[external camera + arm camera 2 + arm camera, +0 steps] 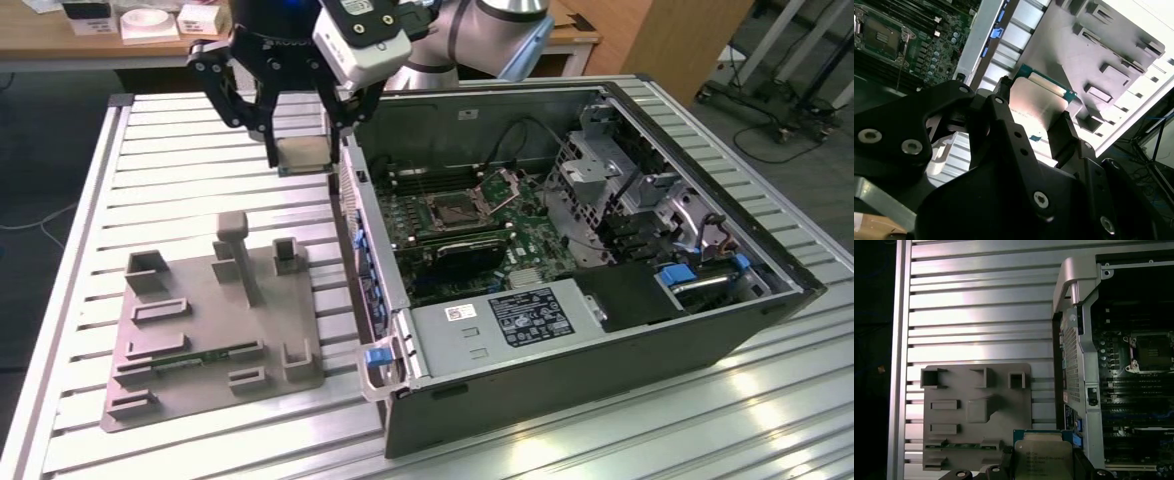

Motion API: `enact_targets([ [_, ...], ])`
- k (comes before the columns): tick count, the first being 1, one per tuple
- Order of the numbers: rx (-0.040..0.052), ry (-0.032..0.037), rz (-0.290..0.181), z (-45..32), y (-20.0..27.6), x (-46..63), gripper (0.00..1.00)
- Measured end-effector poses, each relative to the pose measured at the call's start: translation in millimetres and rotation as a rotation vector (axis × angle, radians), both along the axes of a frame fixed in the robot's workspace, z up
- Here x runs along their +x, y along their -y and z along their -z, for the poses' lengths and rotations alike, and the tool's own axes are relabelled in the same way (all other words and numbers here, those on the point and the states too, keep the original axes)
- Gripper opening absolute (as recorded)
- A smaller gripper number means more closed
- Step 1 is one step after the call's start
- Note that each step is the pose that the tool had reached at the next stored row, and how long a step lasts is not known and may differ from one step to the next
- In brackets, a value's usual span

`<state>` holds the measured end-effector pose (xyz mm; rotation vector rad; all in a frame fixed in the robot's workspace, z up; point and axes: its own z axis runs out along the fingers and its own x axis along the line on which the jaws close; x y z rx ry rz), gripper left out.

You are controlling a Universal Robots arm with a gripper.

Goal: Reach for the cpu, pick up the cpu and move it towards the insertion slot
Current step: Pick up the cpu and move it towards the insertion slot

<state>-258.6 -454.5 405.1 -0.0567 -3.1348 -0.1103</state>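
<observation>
The gripper (pixel 304 150) is hanging in the air above the slatted metal table (pixel 174 180), its two black fingers (pixel 1061 135) clamped together on the cpu (pixel 306 152), which is sitting flat between them. In the exterior view the held chip is hovering just outside the open computer case (pixel 587 250), on the exterior view's left of the case wall, clear of the table.

The cpu (pixel 1036 102) is showing as one small flat square with a silvery metal face, and in both wrist views a thin green-teal border is running round its edge (pixel 1043 457); some print is lying on the face.

The insertion slot (pixel 458 209) is lying inside the case on the green board, a single square metal frame with a dark centre, well apart from the chip. It is also appearing in the first wrist view (pixel 1151 352) and the second wrist view (pixel 881 36).

One grey plastic fixture (pixel 214 320) with several upright blocks is resting on the table beside the case.
</observation>
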Motion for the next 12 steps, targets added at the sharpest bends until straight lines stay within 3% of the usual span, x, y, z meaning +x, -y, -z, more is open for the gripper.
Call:
enact_targets([
  [12, 0.0, 0.0, 0.0, 0.2, 0.0, 15.8, 0.54],
])
